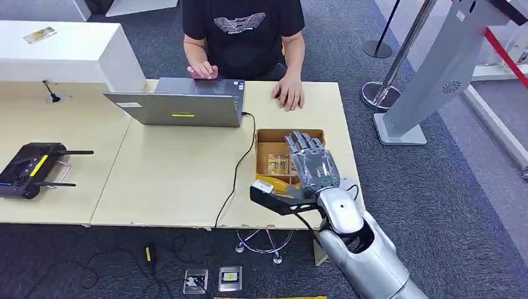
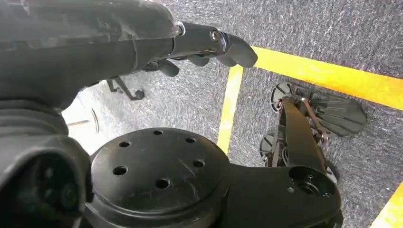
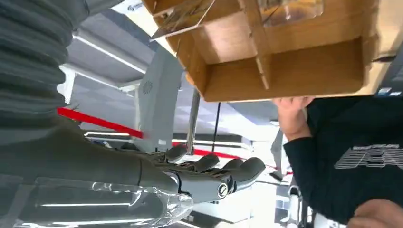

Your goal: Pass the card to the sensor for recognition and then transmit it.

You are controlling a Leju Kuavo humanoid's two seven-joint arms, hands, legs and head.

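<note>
An open cardboard box (image 1: 266,134) with dividers stands near the table's right edge. Cards (image 1: 278,163) lie in its compartments. My right hand (image 1: 313,164) hovers over the box's right side, fingers stretched out and apart, holding nothing. In the right wrist view the same box (image 3: 304,71) lies beyond the straight fingers (image 3: 223,173), with a clear-sleeved card (image 3: 290,8) inside, and there is a gap between fingers and box. My left hand (image 2: 209,45) hangs beside my body over the carpet, loosely extended and empty.
A grey laptop (image 1: 180,107) stands open at the table's far side, its black cable (image 1: 235,174) running off the front edge. A person sits behind it with one hand (image 1: 288,94) flat on the table near the box. A black controller (image 1: 32,169) lies far left.
</note>
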